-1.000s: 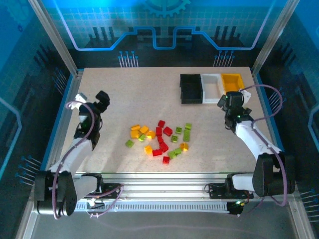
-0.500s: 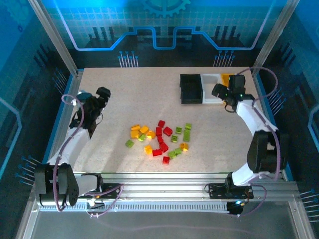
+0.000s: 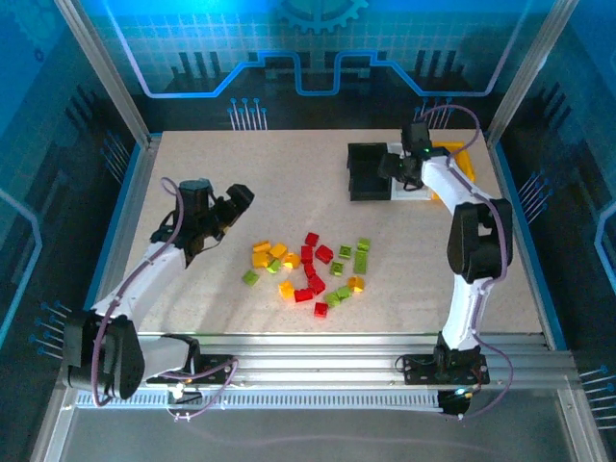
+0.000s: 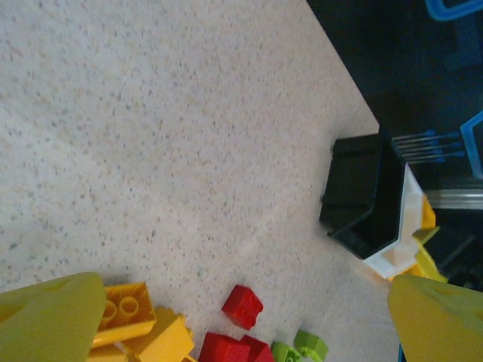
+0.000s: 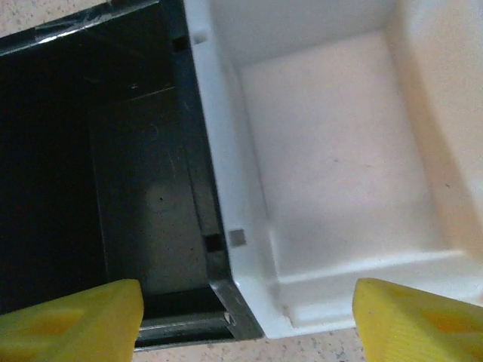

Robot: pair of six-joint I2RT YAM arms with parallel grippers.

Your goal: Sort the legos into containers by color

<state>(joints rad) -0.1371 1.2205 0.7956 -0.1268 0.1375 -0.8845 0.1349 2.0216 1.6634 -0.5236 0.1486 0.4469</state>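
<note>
Seen from above, the bricks [image 3: 308, 265] lie in a loose heap mid-surface [image 3: 241, 164], well apart from three bins in a row at the far right. The black bin [image 3: 369, 175], white bin [image 3: 414, 193] and yellow bin [image 3: 460, 154] sit side by side, long sides running away from the arms. The right wrist view looks down into the black and white bins, with the right fingers [image 5: 72, 317] apart, one either side of the join. The left fingers [image 4: 53, 313] are spread wide near the heap's orange bricks, facing the bins.
</note>
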